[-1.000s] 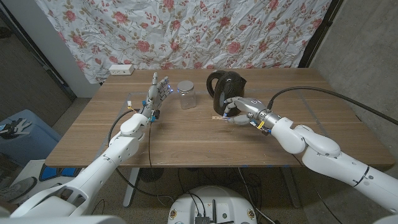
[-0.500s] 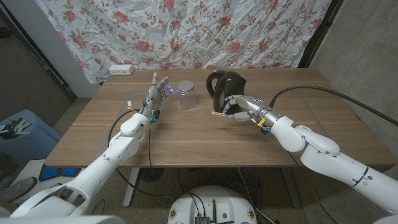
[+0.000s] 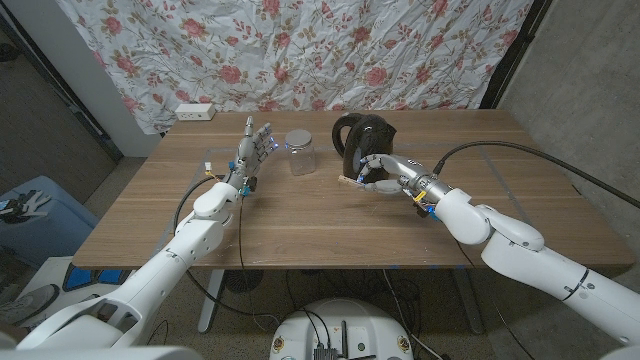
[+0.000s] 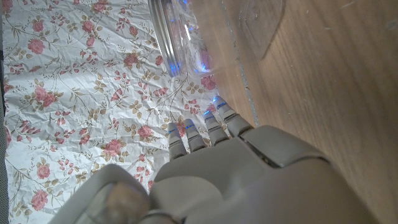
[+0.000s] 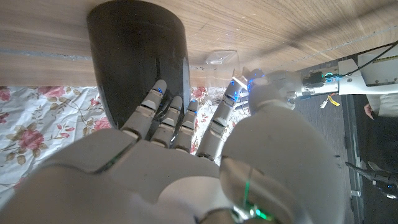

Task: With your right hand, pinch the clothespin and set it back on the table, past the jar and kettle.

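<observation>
One clothespin (image 3: 350, 181), small, pale and wooden, pinched at the fingertips of the right hand (image 3: 378, 176), held just in front of the kettle's base, well above the table; not touching the wood

Right hand curled around the pin, fingers bent in, thumb side away from the kettle; seen from the right wrist, fingers (image 5: 144, 112) reaching toward the dark kettle wall, pin itself partly visible between index fingertip and thumb

One kettle (image 3: 358, 141), black, smooth and rounded, with a looped handle at the top, standing upright just behind the right hand

One jar (image 3: 299, 152), clear glass, cylindrical, with a lid, upright to the kettle's left, apart from it; up close in the left wrist view a transparent ribbed wall (image 4: 186, 37)

Left hand (image 3: 252, 150) standing on its edge beside the jar, fingers straight, apart and pointing away from the robot, grasping nothing

One table (image 3: 300, 225), rectangular, brown wood with a visible grain

One white power strip (image 3: 194, 111) at the far left corner

Behind, a wrinkled cloth (image 3: 300, 50), white with pink roses
</observation>
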`<state>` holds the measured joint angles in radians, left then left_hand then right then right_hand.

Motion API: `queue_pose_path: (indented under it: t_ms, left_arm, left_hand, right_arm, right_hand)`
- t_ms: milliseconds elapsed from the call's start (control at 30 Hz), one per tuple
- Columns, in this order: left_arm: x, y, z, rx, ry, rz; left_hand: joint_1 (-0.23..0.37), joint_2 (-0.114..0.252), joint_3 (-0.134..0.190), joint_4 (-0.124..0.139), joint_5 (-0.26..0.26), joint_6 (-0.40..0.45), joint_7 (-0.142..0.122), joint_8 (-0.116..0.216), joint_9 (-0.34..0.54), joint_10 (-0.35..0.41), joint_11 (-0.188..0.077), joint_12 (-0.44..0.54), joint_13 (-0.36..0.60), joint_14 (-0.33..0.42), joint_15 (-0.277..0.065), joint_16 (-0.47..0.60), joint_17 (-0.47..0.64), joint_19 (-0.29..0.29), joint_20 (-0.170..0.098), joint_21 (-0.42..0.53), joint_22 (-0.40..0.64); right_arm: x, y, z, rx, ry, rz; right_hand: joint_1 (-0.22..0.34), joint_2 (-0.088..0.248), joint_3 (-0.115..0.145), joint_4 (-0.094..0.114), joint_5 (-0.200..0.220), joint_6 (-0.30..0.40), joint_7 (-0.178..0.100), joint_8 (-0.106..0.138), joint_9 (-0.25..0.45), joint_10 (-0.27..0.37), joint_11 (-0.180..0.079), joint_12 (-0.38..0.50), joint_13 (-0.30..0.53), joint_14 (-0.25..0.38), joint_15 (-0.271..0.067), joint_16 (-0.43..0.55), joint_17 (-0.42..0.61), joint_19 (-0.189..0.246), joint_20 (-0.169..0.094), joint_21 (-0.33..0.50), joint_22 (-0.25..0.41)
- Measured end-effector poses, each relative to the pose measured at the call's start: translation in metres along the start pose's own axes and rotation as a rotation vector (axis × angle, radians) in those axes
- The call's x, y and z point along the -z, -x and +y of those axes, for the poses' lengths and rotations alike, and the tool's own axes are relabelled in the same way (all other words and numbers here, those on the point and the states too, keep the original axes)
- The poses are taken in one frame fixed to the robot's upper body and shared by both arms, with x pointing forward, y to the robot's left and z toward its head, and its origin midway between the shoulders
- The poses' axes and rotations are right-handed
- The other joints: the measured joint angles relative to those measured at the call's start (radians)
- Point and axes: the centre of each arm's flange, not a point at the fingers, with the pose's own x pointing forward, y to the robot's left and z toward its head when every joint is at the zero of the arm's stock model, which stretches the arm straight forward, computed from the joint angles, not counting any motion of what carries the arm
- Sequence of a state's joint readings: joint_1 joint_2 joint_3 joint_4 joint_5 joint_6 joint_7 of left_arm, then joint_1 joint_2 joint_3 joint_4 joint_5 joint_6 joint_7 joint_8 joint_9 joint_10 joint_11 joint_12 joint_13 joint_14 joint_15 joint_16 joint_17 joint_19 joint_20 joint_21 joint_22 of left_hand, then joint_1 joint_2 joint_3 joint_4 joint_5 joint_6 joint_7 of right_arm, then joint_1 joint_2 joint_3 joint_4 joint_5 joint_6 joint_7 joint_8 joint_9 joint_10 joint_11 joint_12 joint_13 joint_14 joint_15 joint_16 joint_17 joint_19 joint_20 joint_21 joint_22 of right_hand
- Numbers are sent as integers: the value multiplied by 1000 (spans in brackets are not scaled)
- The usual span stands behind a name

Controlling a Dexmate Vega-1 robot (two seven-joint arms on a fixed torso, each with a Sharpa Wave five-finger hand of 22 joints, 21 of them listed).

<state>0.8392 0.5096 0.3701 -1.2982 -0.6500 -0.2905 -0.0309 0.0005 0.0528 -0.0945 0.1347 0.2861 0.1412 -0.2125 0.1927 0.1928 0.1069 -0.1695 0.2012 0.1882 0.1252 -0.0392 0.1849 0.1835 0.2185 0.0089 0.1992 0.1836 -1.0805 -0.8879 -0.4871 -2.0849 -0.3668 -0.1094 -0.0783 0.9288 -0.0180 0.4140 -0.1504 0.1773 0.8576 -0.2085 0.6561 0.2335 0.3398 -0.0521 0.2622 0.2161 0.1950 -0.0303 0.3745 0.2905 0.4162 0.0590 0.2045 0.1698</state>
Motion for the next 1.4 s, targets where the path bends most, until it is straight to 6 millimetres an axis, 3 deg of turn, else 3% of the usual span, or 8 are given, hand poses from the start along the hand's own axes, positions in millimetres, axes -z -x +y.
queue_pose_path:
  t_ms: [867, 1400]
  left_arm:
    - [0, 0, 0, 0, 0, 1]
    - [0, 0, 0, 0, 0, 0]
  left_hand:
    - [0, 0, 0, 0, 0, 0, 0, 0, 0, 0, 0, 0, 0, 0, 0, 0, 0, 0, 0, 0, 0]
    - [0, 0, 0, 0, 0, 0, 0, 0, 0, 0, 0, 0, 0, 0, 0, 0, 0, 0, 0, 0, 0]
  right_arm:
    - [2, 5, 12, 41, -74, -1]
    - [1, 6, 18, 70, -93, -2]
  right_hand:
    - [7, 7, -11, -3, 0, 52, 1, 2, -21, 27, -5, 0, 0, 5, -6, 0, 5, 0, 0, 0, 0]
    - [22, 22, -14, -11, -1, 77, 26, 0, -40, 50, -14, 4, 0, 16, -5, 8, 4, 4, -4, 0, 0]
